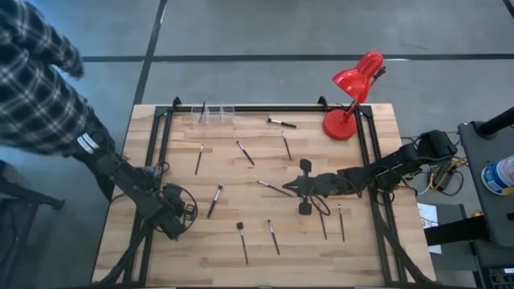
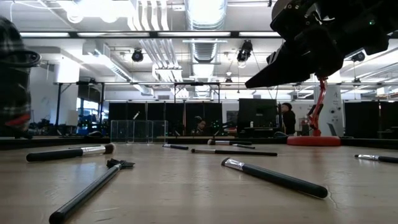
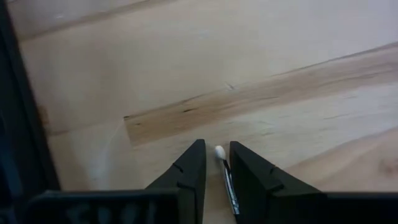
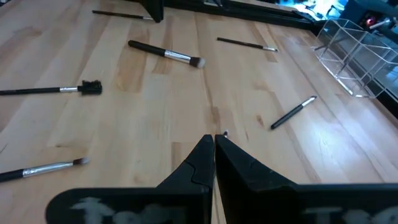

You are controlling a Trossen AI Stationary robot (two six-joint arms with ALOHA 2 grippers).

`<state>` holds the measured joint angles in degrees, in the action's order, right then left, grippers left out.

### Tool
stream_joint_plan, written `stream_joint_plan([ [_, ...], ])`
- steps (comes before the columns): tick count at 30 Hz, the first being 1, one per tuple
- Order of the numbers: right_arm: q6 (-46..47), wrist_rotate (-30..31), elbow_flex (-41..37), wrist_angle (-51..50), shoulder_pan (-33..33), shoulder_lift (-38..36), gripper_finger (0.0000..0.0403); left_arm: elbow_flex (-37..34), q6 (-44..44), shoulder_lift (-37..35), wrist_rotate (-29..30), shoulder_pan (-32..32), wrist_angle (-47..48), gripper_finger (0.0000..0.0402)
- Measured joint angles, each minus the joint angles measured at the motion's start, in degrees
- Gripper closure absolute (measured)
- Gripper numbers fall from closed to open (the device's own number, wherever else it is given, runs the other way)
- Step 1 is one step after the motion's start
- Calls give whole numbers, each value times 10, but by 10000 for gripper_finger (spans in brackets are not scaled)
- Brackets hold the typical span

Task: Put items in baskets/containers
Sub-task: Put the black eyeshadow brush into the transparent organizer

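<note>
Several thin dark brushes lie scattered on the wooden table, among them one (image 1: 214, 201) beside my left gripper and one (image 1: 275, 189) just ahead of my right gripper. The clear containers (image 1: 215, 112) stand at the far edge with one brush (image 1: 203, 111) leaning inside. My left gripper (image 3: 216, 148) points down at the near left, slightly open. A thin brush with a pale tip (image 3: 219, 151) lies in the gap between its fingers. My right gripper (image 4: 214, 140) hangs shut above the table's middle right, holding nothing.
A red desk lamp (image 1: 353, 92) stands at the far right corner. A person in a plaid shirt (image 1: 32, 72) stands off the table's far left. Black frame rails (image 1: 161, 144) run along the table's left, right and far sides. Bare wood lies between the scattered brushes.
</note>
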<state>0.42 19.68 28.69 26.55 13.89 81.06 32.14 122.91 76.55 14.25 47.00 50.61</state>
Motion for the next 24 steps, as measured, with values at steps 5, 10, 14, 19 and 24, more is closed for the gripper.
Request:
stream_joint_plan([
  [5,0,0,0,0,0,0,394,-8,-16,0,1,0,-12,344],
  [10,0,0,0,0,0,-1,394,-10,-35,1,-3,0,-17,393],
  [14,0,0,0,0,0,-1,394,1,-56,0,-2,-1,-14,399],
  [19,-4,0,0,0,0,-1,394,58,-82,-7,43,-1,6,401],
  [24,-6,0,0,6,1,-1,394,97,-104,-7,143,-8,16,401],
])
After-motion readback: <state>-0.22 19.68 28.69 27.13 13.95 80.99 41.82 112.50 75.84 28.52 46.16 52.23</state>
